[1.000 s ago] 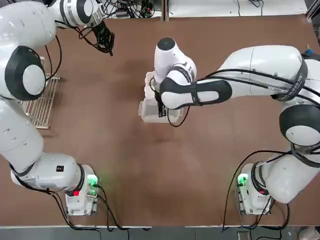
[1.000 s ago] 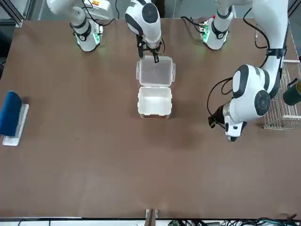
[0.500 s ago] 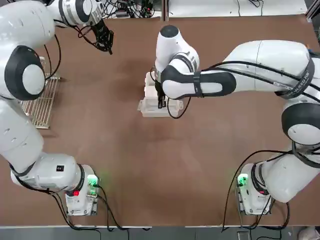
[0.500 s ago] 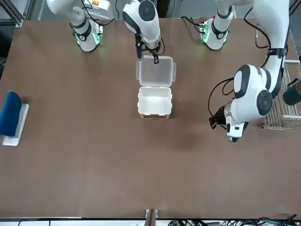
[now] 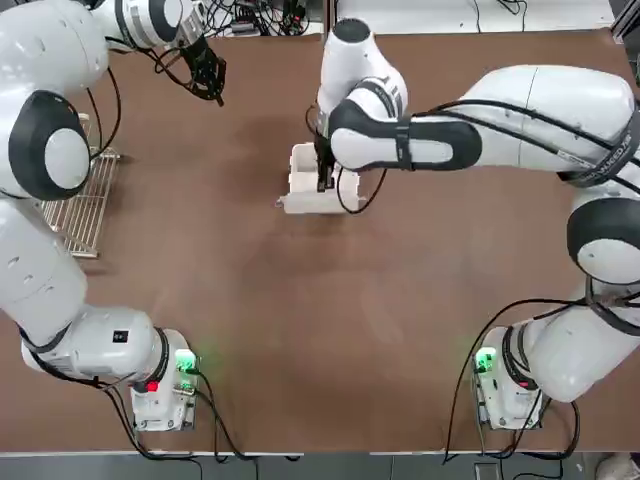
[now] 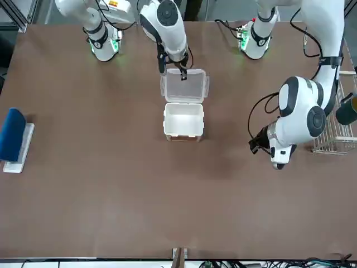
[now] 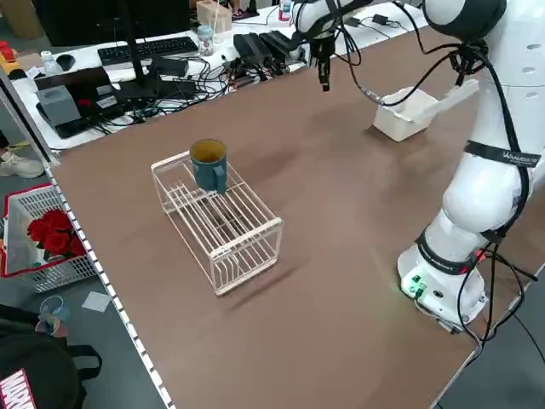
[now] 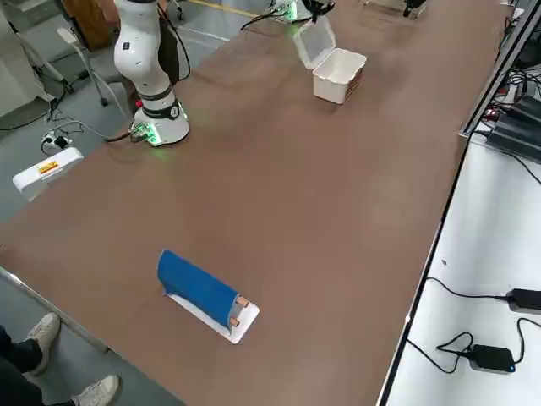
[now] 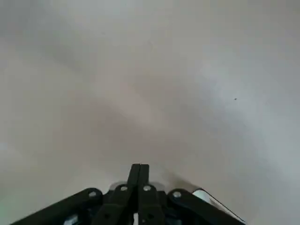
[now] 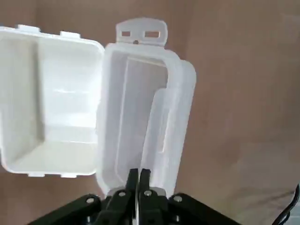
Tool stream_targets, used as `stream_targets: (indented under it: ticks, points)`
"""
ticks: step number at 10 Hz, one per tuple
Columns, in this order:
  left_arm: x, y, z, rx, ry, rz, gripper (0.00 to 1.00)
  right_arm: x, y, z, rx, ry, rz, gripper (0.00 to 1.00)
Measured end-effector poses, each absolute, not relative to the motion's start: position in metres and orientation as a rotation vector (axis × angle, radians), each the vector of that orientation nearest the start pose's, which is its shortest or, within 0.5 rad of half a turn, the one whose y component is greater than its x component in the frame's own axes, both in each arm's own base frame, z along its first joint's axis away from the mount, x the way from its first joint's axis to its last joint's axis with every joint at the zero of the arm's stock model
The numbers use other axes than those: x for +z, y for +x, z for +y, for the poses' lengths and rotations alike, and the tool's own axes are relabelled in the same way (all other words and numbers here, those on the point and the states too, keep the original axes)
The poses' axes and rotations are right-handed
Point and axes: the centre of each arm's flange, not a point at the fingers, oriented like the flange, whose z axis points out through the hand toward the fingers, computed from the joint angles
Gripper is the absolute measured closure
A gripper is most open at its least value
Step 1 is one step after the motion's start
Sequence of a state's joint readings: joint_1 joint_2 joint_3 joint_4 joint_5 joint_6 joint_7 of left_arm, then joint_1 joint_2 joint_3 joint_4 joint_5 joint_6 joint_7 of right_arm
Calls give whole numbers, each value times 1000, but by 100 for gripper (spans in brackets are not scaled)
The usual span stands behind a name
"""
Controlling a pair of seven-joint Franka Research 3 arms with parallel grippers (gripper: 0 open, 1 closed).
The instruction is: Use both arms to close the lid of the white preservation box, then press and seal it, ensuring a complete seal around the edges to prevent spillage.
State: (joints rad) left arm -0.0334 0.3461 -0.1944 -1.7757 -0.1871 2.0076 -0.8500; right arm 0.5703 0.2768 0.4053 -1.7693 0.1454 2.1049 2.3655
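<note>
The white preservation box [image 6: 183, 120] stands open at the table's middle, also seen in the right wrist view [image 10: 47, 117]. Its translucent lid [image 6: 186, 88] is tilted up off the table, as the right side view [image 8: 314, 38] shows. My right gripper [image 10: 138, 177] is shut on the lid's [image 10: 140, 122] rim, fingertips pressed together; in the top view it [image 5: 322, 182] hangs over the box [image 5: 303, 165]. My left gripper [image 5: 212, 88] hovers far off at the table's far left, shut with nothing in it [image 9: 139, 172].
A white wire rack [image 5: 80, 210] with a blue mug [image 7: 209, 162] on it stands at the left edge. A blue-topped tray [image 6: 14, 137] lies far out on the right arm's side. Cables and a keyboard [image 7: 153, 49] crowd the bench beyond the table.
My right gripper has moved away from its base toward the box, and the lid has risen a little higher. The left arm has barely shifted.
</note>
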Motion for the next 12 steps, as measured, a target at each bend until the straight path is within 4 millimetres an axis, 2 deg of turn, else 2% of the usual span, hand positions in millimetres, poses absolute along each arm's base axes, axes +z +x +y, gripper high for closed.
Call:
stream_targets:
  ticks: [4,8,10,12]
  points:
    - [363,618,-137,340,-3054,-1170,99,432,416,500,362,-2176,2045,96]
    - [360,621,-137,351,-3057,-1182,99,419,472,470,364,-2116,2078,95]
    - [358,622,-137,356,-3056,-1184,99,412,503,455,374,-2067,2108,91]
    - [356,622,-137,362,-3054,-1183,99,418,539,433,373,-1988,2133,82]
